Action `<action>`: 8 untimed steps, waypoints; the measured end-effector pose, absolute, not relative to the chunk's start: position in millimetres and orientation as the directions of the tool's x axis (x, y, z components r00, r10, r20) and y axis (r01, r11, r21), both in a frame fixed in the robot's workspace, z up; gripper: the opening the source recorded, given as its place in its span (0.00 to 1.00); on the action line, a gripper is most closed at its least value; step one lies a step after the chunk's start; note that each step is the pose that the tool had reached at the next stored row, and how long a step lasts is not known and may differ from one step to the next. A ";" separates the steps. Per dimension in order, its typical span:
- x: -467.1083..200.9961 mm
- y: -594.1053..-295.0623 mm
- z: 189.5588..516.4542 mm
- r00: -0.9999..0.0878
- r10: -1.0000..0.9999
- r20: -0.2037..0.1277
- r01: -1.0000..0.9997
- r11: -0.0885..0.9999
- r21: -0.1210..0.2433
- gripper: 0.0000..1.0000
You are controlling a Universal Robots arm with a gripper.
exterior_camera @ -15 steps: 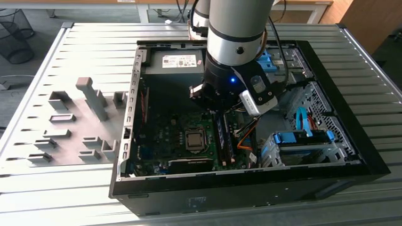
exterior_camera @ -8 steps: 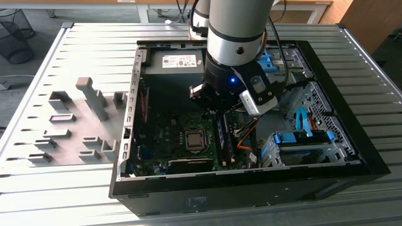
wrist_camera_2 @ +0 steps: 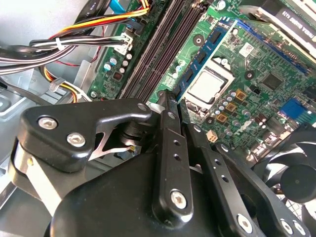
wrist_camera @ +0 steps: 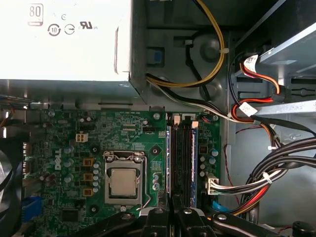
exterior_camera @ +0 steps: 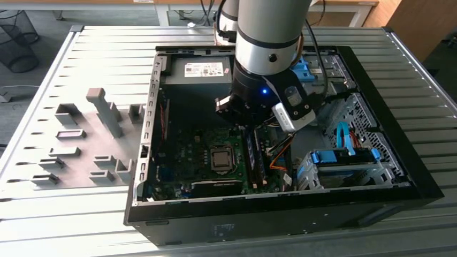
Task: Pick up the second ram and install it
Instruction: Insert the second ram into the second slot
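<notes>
In the exterior view you see the arm [exterior_camera: 268,37] reaching down into the open computer case [exterior_camera: 400,182], its gripper [exterior_camera: 249,124] low over the motherboard [exterior_camera: 203,147]. The memory slots [exterior_camera: 256,158] lie at six o'clock from it. Grey fixture blocks [exterior_camera: 93,136] stand on the table [exterior_camera: 85,225] at nine o'clock from the case.

In the second wrist view your gripper [wrist_camera_2: 174,101] has its fingers [wrist_camera_2: 168,113] nearly together, pinching the near end of the second ram [wrist_camera_2: 210,49]. The stick stands on edge, running off toward one o'clock beside the processor [wrist_camera_2: 210,84].

In the first wrist view the gripper [wrist_camera: 172,210] sits at the slots' near end; the second ram [wrist_camera: 170,163] shows edge-on above the board, on the processor [wrist_camera: 123,181] side of the slots.
</notes>
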State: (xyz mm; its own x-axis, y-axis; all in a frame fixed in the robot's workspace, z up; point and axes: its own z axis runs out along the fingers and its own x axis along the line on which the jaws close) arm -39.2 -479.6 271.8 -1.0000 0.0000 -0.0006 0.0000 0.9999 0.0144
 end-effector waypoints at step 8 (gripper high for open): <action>-38.1 -480.9 260.3 -1.000 0.001 -0.001 0.001 1.000 0.014 0.14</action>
